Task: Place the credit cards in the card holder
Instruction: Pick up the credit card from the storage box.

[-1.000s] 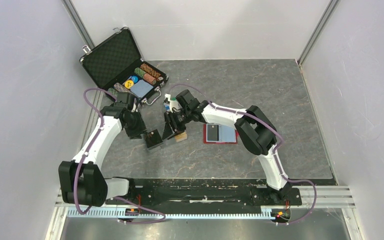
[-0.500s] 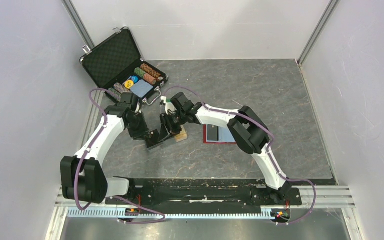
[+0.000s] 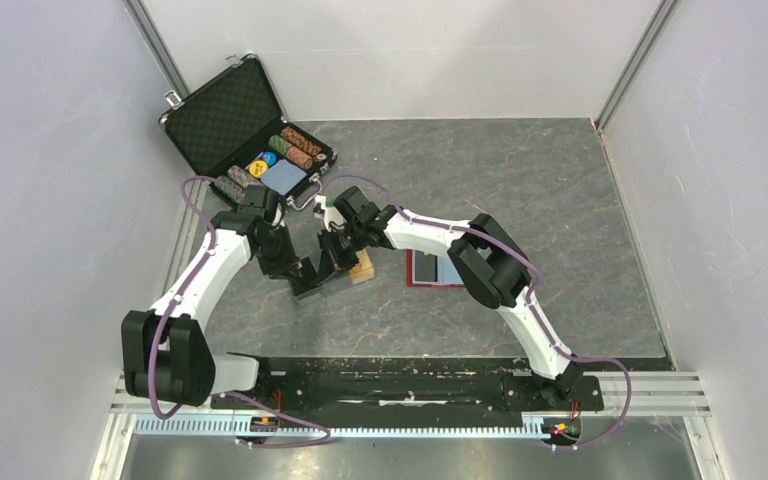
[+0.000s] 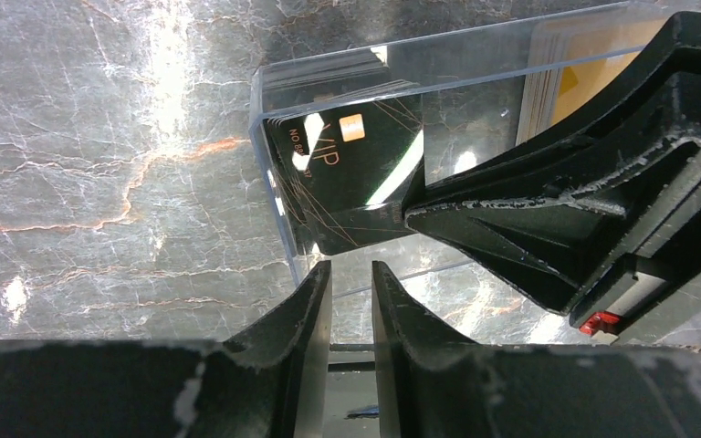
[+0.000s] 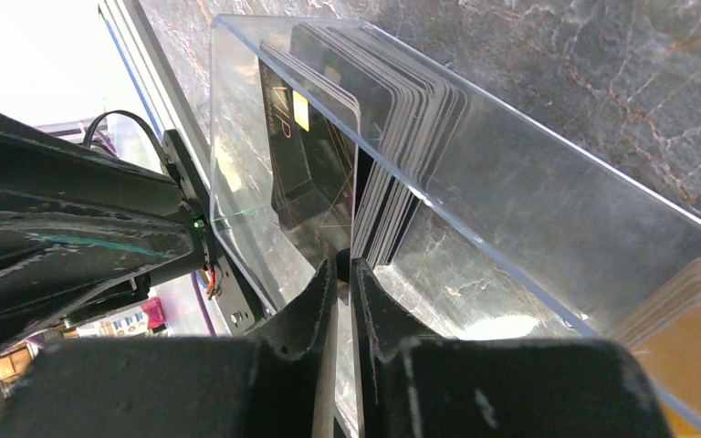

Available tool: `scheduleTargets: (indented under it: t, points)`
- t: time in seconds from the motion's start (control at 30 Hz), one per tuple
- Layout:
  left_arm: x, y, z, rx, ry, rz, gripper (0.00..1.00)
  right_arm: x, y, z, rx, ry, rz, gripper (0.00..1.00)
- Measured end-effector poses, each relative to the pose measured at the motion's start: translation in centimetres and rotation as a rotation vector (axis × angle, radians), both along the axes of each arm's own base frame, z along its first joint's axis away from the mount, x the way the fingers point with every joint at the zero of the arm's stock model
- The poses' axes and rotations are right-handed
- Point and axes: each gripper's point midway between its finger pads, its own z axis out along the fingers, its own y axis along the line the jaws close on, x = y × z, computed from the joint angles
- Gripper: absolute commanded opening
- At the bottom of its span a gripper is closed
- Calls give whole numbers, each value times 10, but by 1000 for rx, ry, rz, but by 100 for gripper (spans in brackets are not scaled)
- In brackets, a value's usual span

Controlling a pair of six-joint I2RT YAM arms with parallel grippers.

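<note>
Pinching a black card (image 5: pixel 315 173), right gripper (image 5: pixel 344 267) looks nearly closed.

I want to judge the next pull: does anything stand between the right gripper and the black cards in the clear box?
Nothing visible does. The right gripper reaches into the clear box through its open side and pinches the front black card. The box wall runs beside the cards, not before the fingers.

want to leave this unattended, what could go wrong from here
The right gripper pinches one black VIP card beside a tight stack, so neighbours may drag out too. The left gripper isn't holding the clear box, which could tilt or slip.
</note>
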Motion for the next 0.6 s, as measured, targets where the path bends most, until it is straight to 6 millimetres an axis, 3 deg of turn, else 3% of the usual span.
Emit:
scheduleTargets:
  t: [0.2,0.43,0.6]
  points:
    - [1,-1,-3,1,5,-5,28,1,2,4,5,-7,4,10]
    - [2,-3,-3,0,-1,-11,27,1,0,6,-1,-20,12,31]
    - [2,-4,-5,2,4,-16,25,1,-1,5,-5,-27,17,31]
